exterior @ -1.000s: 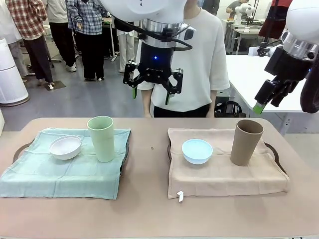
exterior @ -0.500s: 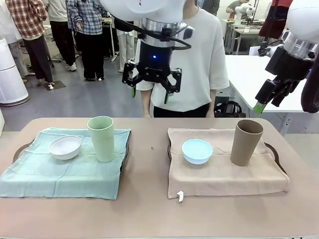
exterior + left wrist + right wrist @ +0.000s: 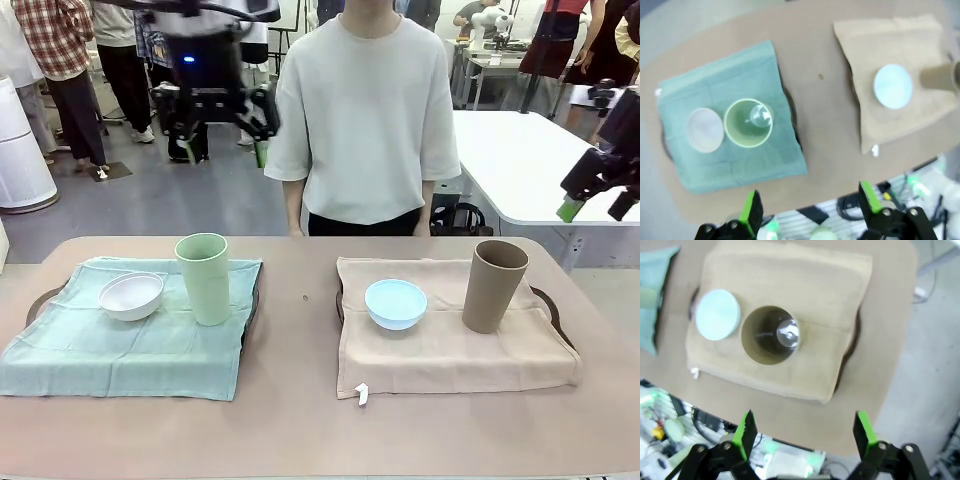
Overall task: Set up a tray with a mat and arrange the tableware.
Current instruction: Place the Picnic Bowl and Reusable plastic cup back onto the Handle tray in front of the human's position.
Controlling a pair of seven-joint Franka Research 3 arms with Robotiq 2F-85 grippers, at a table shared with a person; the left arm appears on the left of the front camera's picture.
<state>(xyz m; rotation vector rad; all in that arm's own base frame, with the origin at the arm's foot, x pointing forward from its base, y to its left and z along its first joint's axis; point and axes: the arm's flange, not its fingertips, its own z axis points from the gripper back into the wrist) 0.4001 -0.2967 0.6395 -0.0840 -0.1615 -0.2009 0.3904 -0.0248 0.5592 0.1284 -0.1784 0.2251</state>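
On the left, a green mat (image 3: 120, 350) covers a dark tray (image 3: 40, 300) and carries a white bowl (image 3: 131, 296) and a pale green cup (image 3: 203, 278). To the right, a tan mat (image 3: 450, 350) lies over a second tray (image 3: 547, 300) with a light blue bowl (image 3: 395, 303) and a brown cup (image 3: 494, 285). My left gripper (image 3: 225, 150) hangs open, high above the green set; from its wrist I look down on the green cup (image 3: 748, 123) and white bowl (image 3: 705, 130). My right gripper (image 3: 595, 207) is open, high at the right edge, over the brown cup (image 3: 771, 335) and blue bowl (image 3: 717, 314).
A person (image 3: 365, 120) in a pale shirt stands at the far edge, hands out of sight. A small white tag (image 3: 361, 394) sticks out at the tan mat's front left corner. Bare tabletop (image 3: 295, 330) runs between the two trays and along the front.
My left arm has swung from the middle to the left and risen. The right gripper has drawn back toward the right edge. The tableware has not moved.
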